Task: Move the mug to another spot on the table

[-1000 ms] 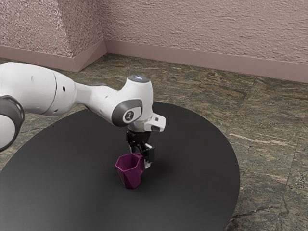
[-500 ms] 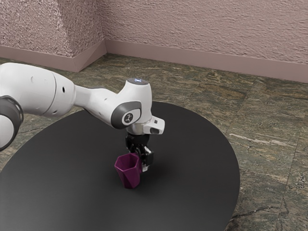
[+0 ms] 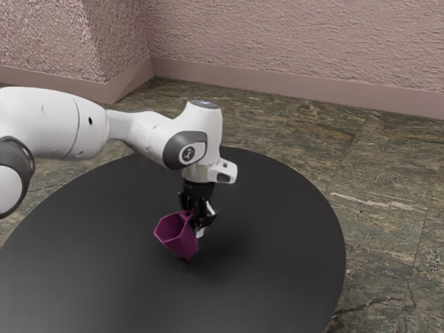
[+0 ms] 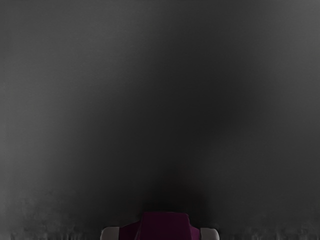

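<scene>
**Mug point(image 3: 175, 236) held tilted in the gripper's narrow pinch**

The gripper point(image 3: 197, 222) points straight down, its black fingers drawn close together and clamped on the mug's handle. In the wrist view a strip of the purple mug point(image 4: 165, 226) sits right under the hand, with a pale pad point(image 4: 109, 233) pressed against it on either side. The mug hangs just below and to the exterior view's left of the fingers. It is tipped so its mouth faces up and away from the hand and its faceted base slants down toward the table point(image 3: 291, 222). Whether the base touches the black round top I cannot tell; a soft shadow lies directly beneath it. Behind the hand, the white arm point(image 3: 104, 132) stretches back toward the exterior view's left. Past the table's rim lies a mottled stone floor point(image 3: 388, 173), then a rough pink wall point(image 3: 291, 35).
</scene>
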Tool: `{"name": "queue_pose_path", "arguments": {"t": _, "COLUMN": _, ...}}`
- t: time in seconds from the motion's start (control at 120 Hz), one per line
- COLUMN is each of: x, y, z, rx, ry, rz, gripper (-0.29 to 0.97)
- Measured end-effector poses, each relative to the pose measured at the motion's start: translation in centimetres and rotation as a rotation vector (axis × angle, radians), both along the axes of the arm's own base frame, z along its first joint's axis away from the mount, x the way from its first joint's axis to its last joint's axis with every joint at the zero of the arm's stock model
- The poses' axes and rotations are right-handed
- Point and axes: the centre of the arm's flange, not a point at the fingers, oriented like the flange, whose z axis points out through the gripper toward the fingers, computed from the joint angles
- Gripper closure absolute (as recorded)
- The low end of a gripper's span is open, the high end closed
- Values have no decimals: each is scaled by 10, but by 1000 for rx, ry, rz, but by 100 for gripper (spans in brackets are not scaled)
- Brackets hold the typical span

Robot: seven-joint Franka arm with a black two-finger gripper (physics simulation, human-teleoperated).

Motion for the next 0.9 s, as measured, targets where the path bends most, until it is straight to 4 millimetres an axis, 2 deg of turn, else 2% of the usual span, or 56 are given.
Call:
{"name": "queue_pose_path", "arguments": {"t": 0.217, "x": 0, "y": 6, "z": 25, "rx": 99, "ry": 98, "rz": 43, "gripper": 73}}
{"name": "queue_pose_path", "arguments": {"t": 0.358, "x": 31, "y": 12, "z": 39, "rx": 123, "ry": 121, "rz": 103, "gripper": 76}}
{"name": "queue_pose_path", "arguments": {"t": 0.4, "x": 39, "y": 16, "z": 37, "rx": 133, "ry": 135, "rz": 121, "gripper": 77}}
{"name": "queue_pose_path", "arguments": {"t": 0.475, "x": 52, "y": 34, "z": 25, "rx": 161, "ry": 167, "rz": 168, "gripper": 78}}
{"name": "queue_pose_path", "arguments": {"t": 0.567, "x": 57, "y": 52, "z": 18, "rx": 191, "ry": 199, "rz": 209, "gripper": 79}}
{"name": "queue_pose_path", "arguments": {"t": 0.7, "x": 58, "y": 64, "z": 4, "rx": 212, "ry": 239, "rz": 241, "gripper": 79}}
{"name": "queue_pose_path", "arguments": {"t": 0.9, "x": 74, "y": 90, "z": -14, "rx": 208, "ry": 247, "rz": 302, "gripper": 79}}
